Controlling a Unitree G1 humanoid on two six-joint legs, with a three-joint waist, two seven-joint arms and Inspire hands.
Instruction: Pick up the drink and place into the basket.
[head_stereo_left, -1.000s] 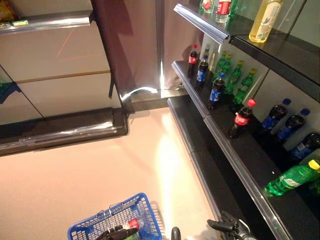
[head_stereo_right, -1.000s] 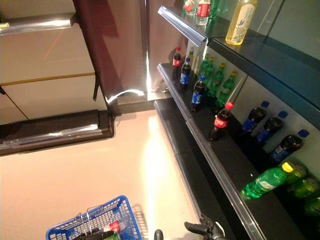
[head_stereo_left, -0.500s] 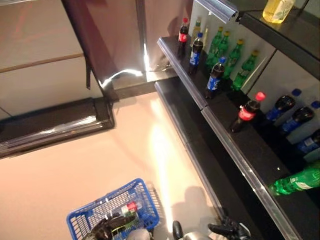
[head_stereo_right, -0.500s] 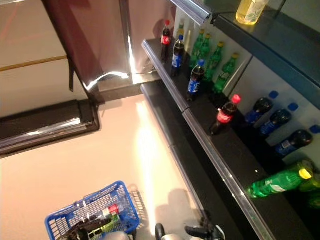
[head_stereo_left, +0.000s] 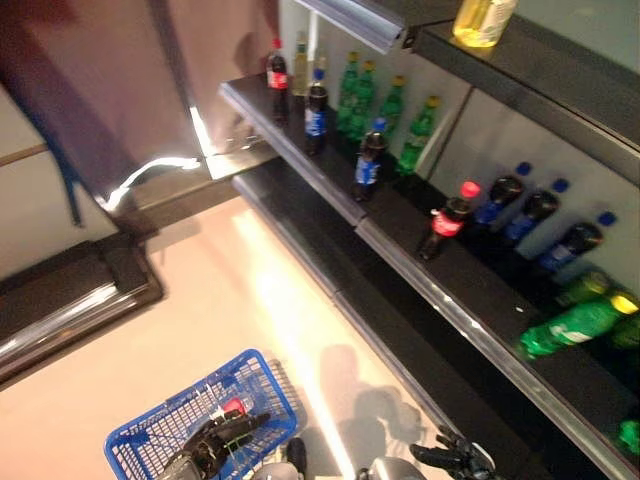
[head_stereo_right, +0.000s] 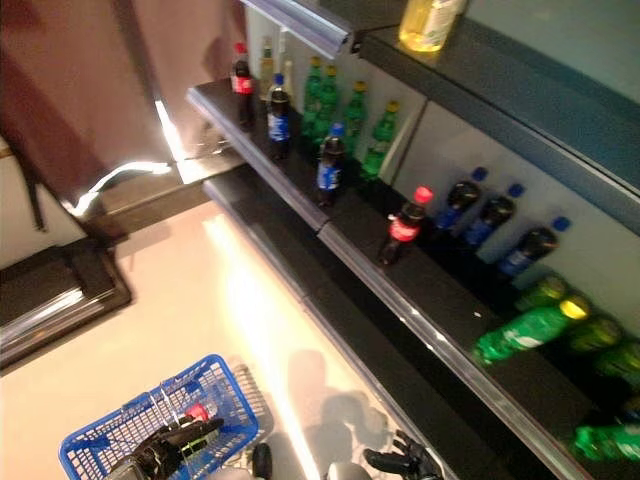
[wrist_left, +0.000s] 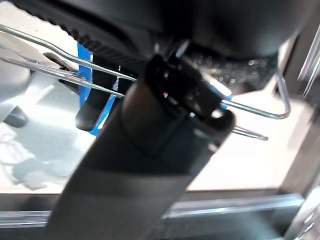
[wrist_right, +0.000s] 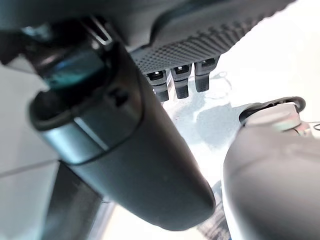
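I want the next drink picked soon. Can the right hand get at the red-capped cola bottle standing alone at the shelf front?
Probably yes: the right hand hangs low, holding nothing, and nothing stands before the red-capped cola bottle at the shelf edge. It must rise first.

The basket (head_stereo_left: 255, 385) under my left hand (head_stereo_left: 215, 445) was blue plastic mesh with thin bright wire handles (wrist_left: 260, 112). The floor (head_stereo_left: 210, 320) looked smooth and glossy. Shelves (head_stereo_left: 480, 300) were matt black, edged in shiny metal; the bottles (head_stereo_left: 570, 325) were glossy plastic.
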